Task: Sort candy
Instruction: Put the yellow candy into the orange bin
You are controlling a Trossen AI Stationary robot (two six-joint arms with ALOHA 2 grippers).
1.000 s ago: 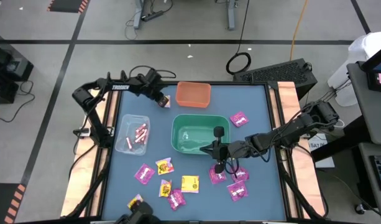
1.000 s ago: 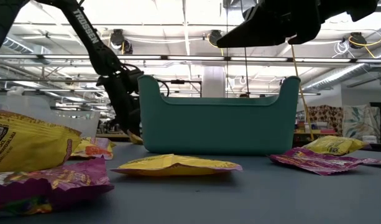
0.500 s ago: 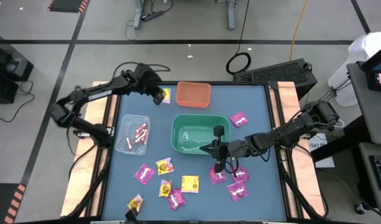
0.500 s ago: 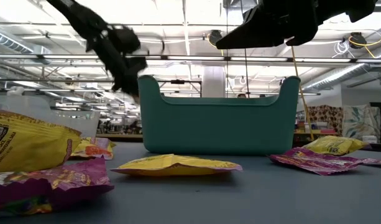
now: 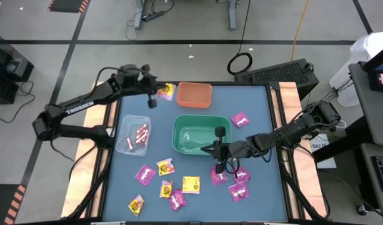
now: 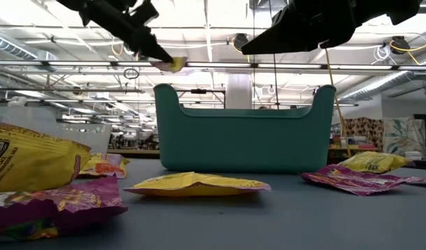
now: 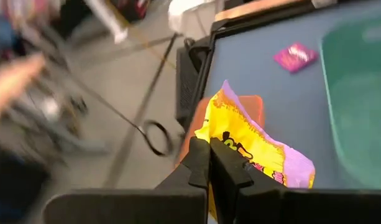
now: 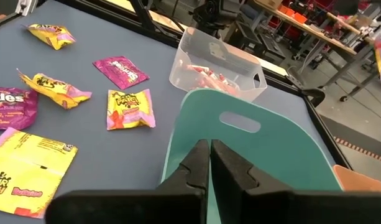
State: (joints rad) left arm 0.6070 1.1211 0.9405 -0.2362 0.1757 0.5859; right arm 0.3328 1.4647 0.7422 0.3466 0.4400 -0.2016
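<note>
left gripper (image 5: 159,94) is clamped on a yellow packet (image 5: 167,92) just beside the orange bin (image 5: 194,94), probably to drop it in, while the right gripper (image 5: 214,149), clenched empty, waits over the green bin (image 5: 200,119).

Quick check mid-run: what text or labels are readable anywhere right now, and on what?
"TROSSEN": white letters on the left arm.
"TLES": end of a word on a purple packet; the rest is cut off.
Print on the yellow packets and on the packet in the left gripper: too blurred to read.
</note>
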